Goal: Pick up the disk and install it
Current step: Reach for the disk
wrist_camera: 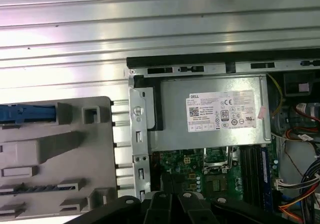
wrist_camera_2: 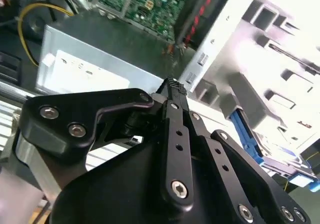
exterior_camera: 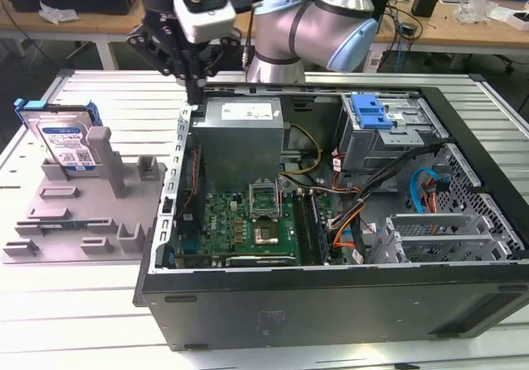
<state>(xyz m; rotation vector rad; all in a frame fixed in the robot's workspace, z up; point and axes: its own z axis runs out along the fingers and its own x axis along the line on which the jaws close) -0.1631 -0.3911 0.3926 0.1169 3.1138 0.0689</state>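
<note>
Exterior view places the disk (exterior_camera: 64,143) outside the computer case (exterior_camera: 331,304), beyond the wall of the case at the exterior view's left. It stands on edge in a slot of a grey fixture (exterior_camera: 74,221), with its label facing out. The gripper (exterior_camera: 193,97) hangs above the case's rear corner on that same side, just over the power supply (exterior_camera: 240,135) and well apart from the disk. In the second wrist view its black fingers (wrist_camera_2: 172,129) meet at the tips with nothing between them, so the tool is closed and empty.

The disk looks rigid and fairly dense for its size, with smooth metal faces that could slip under the pads. It is probably sensitive to knocks, so a firm but gentle pinch suits it. Its exposed upper part, clear of the fixture's posts, seems the best place to take hold, squeezing across the two flat faces. The blue rail (wrist_camera: 25,113) along its edge, seen in the first wrist view, should stay free.

Inside the case sit the power supply, a green motherboard (exterior_camera: 248,221), loose cables (exterior_camera: 364,213) and a grey drive cage (exterior_camera: 380,143) with a blue tab (exterior_camera: 372,110). Another of the fixture's slots holds a thin module like a memory stick.
</note>
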